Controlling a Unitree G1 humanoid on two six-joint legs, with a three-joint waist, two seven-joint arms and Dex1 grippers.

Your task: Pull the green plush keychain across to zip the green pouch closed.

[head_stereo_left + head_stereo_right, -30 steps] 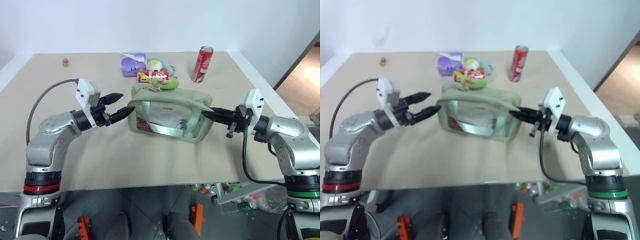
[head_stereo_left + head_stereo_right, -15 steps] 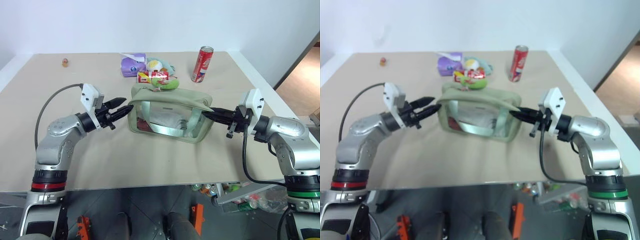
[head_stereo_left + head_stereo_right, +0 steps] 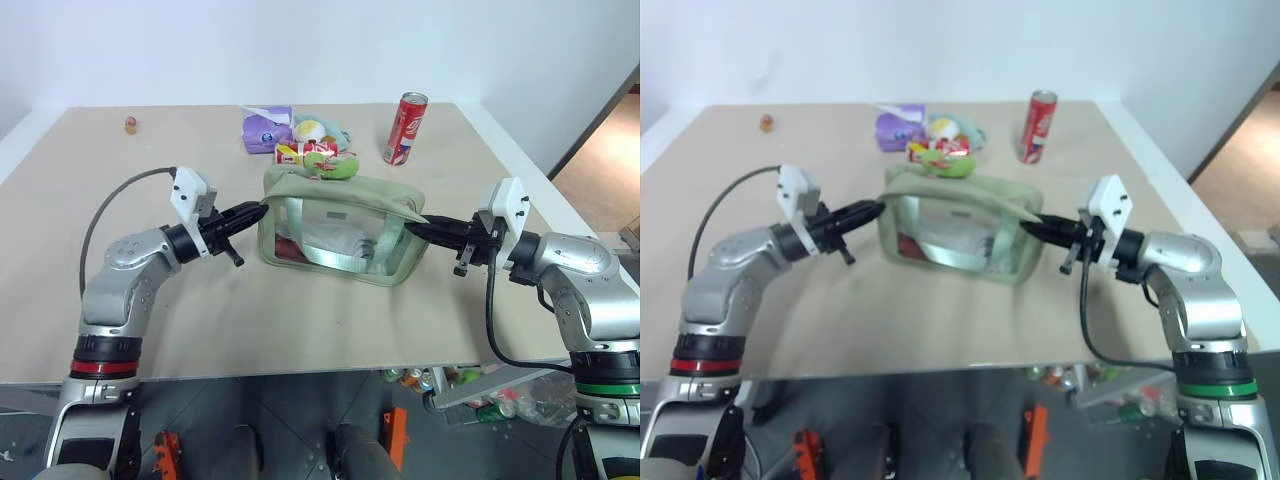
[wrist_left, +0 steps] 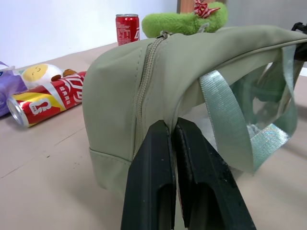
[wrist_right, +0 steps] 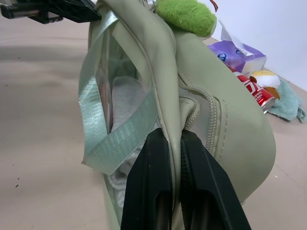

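Note:
The green pouch [image 3: 335,225] stands mid-table, its zipper [image 4: 144,72] running over the top. The green plush keychain [image 3: 340,168] lies on the pouch's top far edge, also seen as a fuzzy lime keychain [image 5: 184,17] with a reddish charm. My left gripper [image 3: 262,208] is shut on the pouch's left end, its fingers [image 4: 153,167] pressed together at the fabric edge. My right gripper [image 3: 410,228] is shut on the pouch's right end, with fabric pinched between its fingers [image 5: 151,182]. Both grippers point level at the pouch, away from the keychain.
Behind the pouch lie a red can on its side [image 3: 305,152], pastel plush toys [image 3: 318,130] and a purple packet [image 3: 266,127]. An upright red can [image 3: 404,128] stands at the back right. A small object [image 3: 130,125] sits far back left.
My left gripper was open beside the pouch; it has closed onto the pouch's left end. The right gripper and the pouch have stayed put.

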